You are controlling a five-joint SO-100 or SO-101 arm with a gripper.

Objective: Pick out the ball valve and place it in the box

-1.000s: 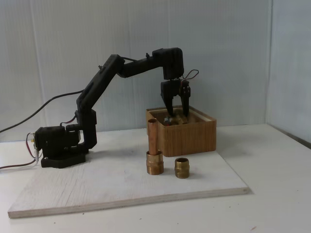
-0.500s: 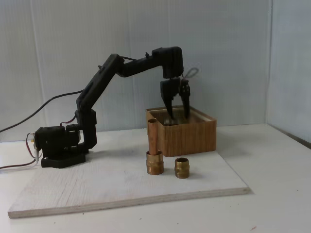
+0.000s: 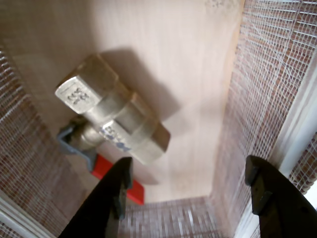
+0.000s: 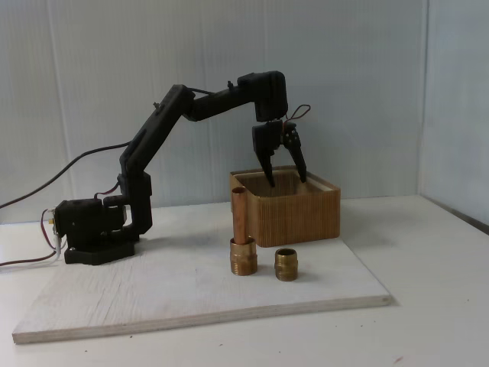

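The valve [image 3: 111, 118] lies on the floor of the box [image 4: 302, 214], its red handle out to one side. The claw [image 4: 286, 182] hangs above it, spread wide and empty.

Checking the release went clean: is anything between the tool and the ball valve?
No. In the wrist view the open tool hangs above the ball valve, which lies on the floor of the box; bare floor and the end of its red handle show between the fingers.

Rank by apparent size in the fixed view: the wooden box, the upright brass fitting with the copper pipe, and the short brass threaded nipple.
Largest to smallest in the fixed view:
1. Square light brown layered-wood box
2. Upright brass fitting with copper pipe
3. Short brass threaded nipple
The two fittings stand nearer the camera than the box, yet the box looks far bigger.
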